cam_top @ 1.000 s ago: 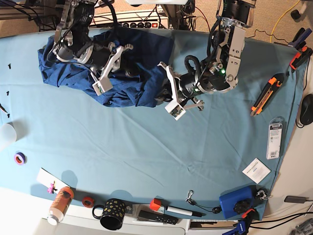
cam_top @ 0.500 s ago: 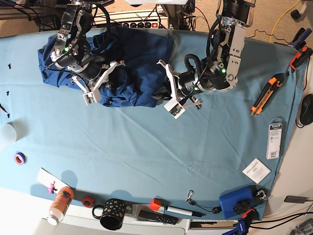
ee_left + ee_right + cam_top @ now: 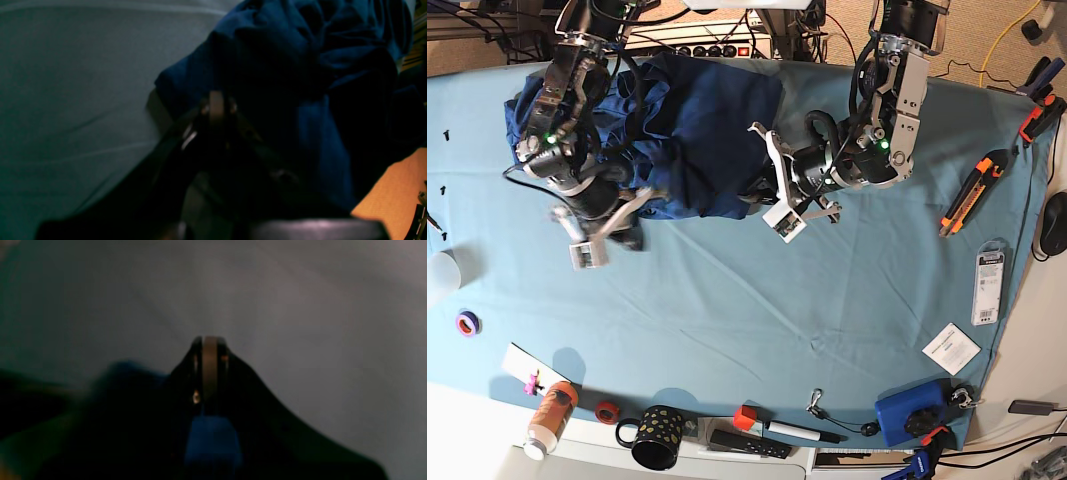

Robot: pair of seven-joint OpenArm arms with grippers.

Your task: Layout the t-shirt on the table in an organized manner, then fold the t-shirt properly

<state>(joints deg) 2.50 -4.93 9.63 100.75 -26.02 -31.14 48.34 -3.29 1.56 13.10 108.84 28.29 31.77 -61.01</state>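
Note:
The dark navy t-shirt [image 3: 697,120] lies crumpled at the back left of the table [image 3: 727,320]. My left gripper [image 3: 749,196] is at the shirt's lower right edge. In the left wrist view its dark fingers [image 3: 217,103] are together against the shirt's hem [image 3: 267,50], and fabric runs down beside them. My right gripper [image 3: 630,240] is just off the shirt's front edge, over the teal cloth. In the right wrist view its fingers [image 3: 210,350] are shut, with blue fabric [image 3: 210,440] between them lower down and the table cloth [image 3: 300,306] ahead.
An orange utility knife [image 3: 972,195] and a grey package [image 3: 989,283] lie at the right. A white card [image 3: 950,347] and a blue box [image 3: 910,410] are front right. A dotted black mug [image 3: 659,435], a bottle [image 3: 549,415] and a purple tape roll [image 3: 467,323] are front left.
My right arm has swung from over the shirt's middle down and left to its front edge, and the shirt's lower left part has bunched up. My left arm has barely moved.

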